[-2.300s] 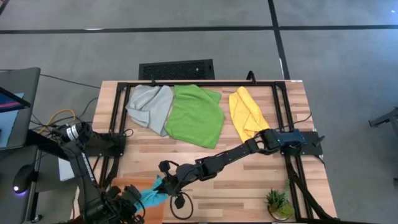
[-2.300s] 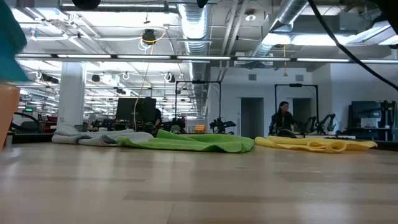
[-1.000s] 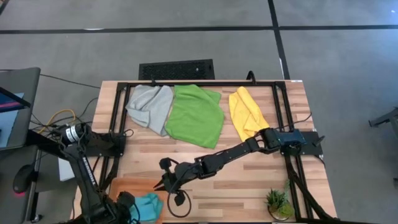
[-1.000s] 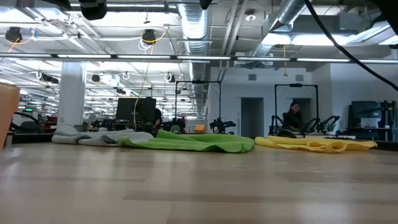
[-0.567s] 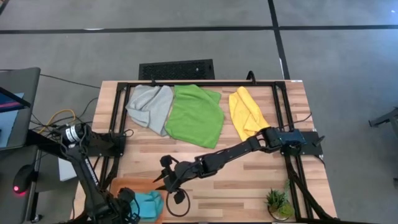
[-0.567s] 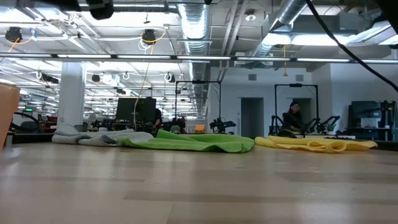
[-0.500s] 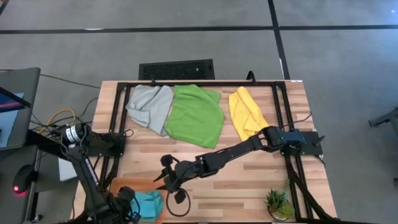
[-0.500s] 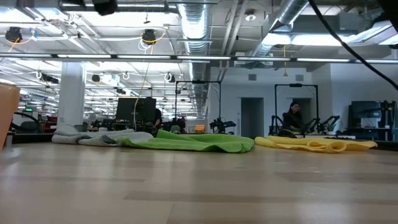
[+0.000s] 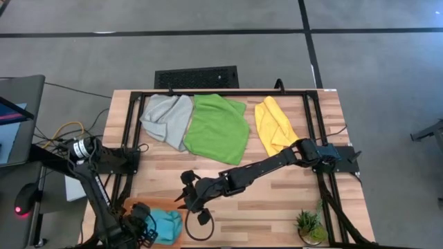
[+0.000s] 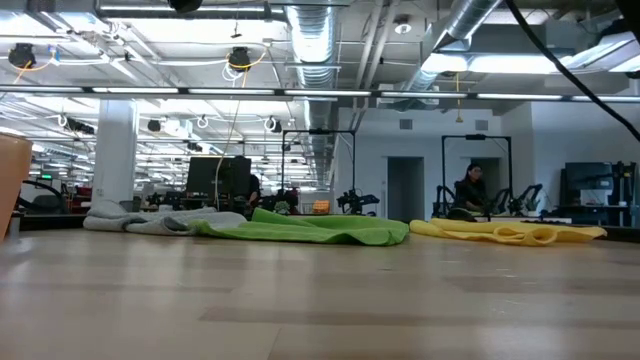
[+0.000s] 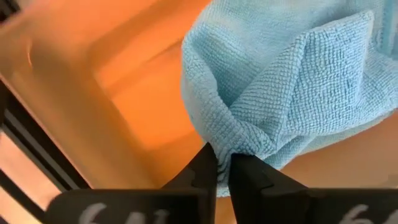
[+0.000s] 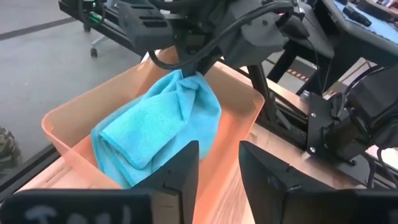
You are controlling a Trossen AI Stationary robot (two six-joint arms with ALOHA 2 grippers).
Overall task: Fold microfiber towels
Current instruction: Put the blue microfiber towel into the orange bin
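Note:
The teal towel (image 9: 166,225) lies bunched in the orange tray (image 9: 135,205) at the table's near left corner. My left gripper (image 11: 222,171) stands over the tray, shut on the towel's gathered end. My right gripper (image 12: 219,168) hangs open just right of the tray, above the table, with nothing between its fingers. At the far side the grey towel (image 9: 166,117), the green towel (image 9: 218,128) and the yellow towel (image 9: 273,124) lie spread flat on the wood. My left gripper pinches a gathered, folded-over corner of the teal towel (image 11: 227,146) between its two fingertips, several layers together. The fingers (image 12: 185,70) come from above, pointing down into the tray. The towel's bulk (image 12: 149,134) rests on the tray floor below the pinch.
A small potted plant (image 9: 309,225) stands at the near right corner. A black frame (image 9: 228,92) runs round the table's far edge and sides. Bare wood (image 9: 277,200) lies between the towels and the near edge.
My right gripper has drawn back a little from the tray, toward the table's far side. The teal towel stays in the tray with my left gripper on it.

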